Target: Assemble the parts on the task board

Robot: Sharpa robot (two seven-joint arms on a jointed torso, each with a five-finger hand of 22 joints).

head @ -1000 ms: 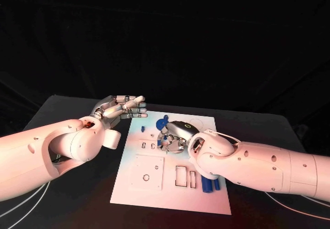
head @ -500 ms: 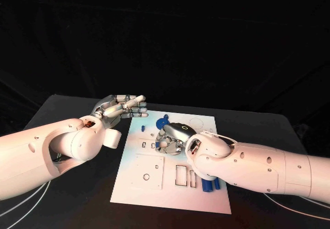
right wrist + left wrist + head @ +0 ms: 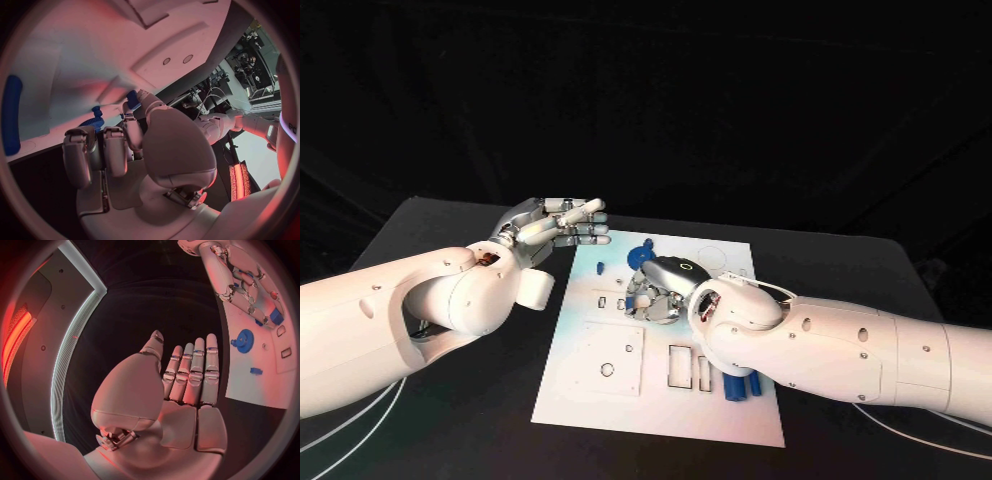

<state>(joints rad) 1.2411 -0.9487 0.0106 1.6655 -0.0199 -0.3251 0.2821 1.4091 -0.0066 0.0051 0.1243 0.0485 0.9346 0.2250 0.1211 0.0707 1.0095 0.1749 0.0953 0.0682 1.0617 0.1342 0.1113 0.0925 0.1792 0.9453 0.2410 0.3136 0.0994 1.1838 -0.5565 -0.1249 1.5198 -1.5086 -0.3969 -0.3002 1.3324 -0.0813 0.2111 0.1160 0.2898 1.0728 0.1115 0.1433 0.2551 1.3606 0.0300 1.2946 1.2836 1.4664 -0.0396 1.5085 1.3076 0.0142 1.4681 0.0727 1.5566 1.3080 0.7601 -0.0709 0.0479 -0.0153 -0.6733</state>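
Several blue parts [image 3: 741, 387] lie loose on the task board [image 3: 625, 400], assembly barely begun (left robot hand [image 3: 557, 225] open, idle at 10 o'clock; right robot hand [image 3: 661, 290] pinching a blue part [image 3: 132, 99]).

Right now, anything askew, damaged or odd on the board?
Nothing stands out. The task board lies flat, unbroken, with blue parts lying on it near its right edge. The right hand works over its middle; the left hand hovers beside it, fingers straight, holding nothing.
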